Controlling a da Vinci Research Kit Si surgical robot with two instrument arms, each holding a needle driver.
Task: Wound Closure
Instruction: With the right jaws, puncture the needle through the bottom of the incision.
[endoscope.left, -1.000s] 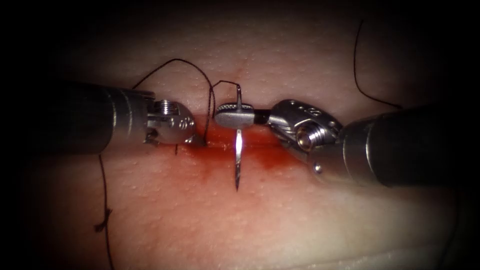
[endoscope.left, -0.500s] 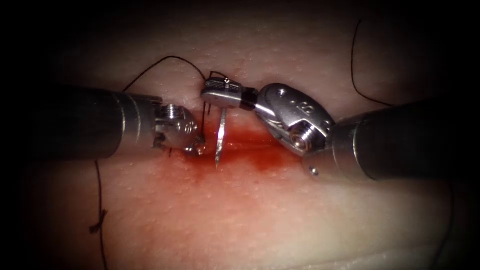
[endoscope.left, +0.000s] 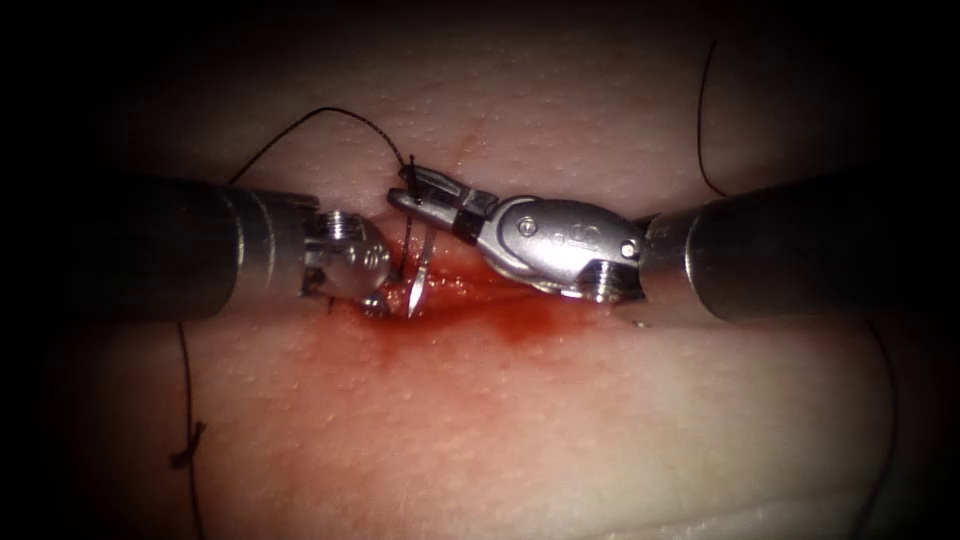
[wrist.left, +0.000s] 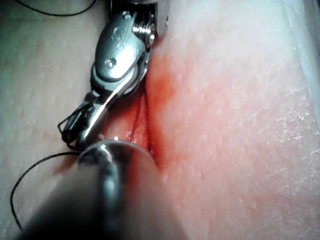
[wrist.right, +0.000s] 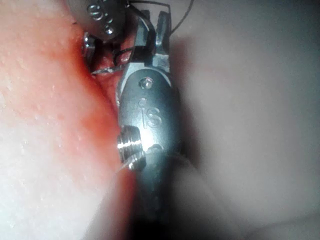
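Note:
My right tool (endoscope.left: 410, 192) comes in from the right, its jaws shut on the curved needle (endoscope.left: 421, 268) near its tail end. The needle hangs down from the jaws. Its tip rests at the left end of the cut (endoscope.left: 480, 288), on the wet red tissue; I cannot tell if it has entered. My left tool (endoscope.left: 375, 300) presses its tip on the tissue just left of the needle tip. Dark thread (endoscope.left: 330, 112) arcs from the needle's tail up and over to the left. The left wrist view shows the right tool (wrist.left: 70, 134) with the needle (wrist.left: 107, 102). The right wrist view shows that tool (wrist.right: 150, 25) and the needle (wrist.right: 107, 70).
Red fluid (endoscope.left: 525, 320) spreads along and below the cut. A thread strand with a small knot (endoscope.left: 190, 445) runs down the left side of the tissue (endoscope.left: 500, 430). Another strand (endoscope.left: 703, 120) hangs at the upper right. Both shafts lie low over the tissue.
My right tool has moved left and rolled over, carrying the needle from the cut's middle to its left end and lowering the tip to the tissue. The left tool has barely shifted.

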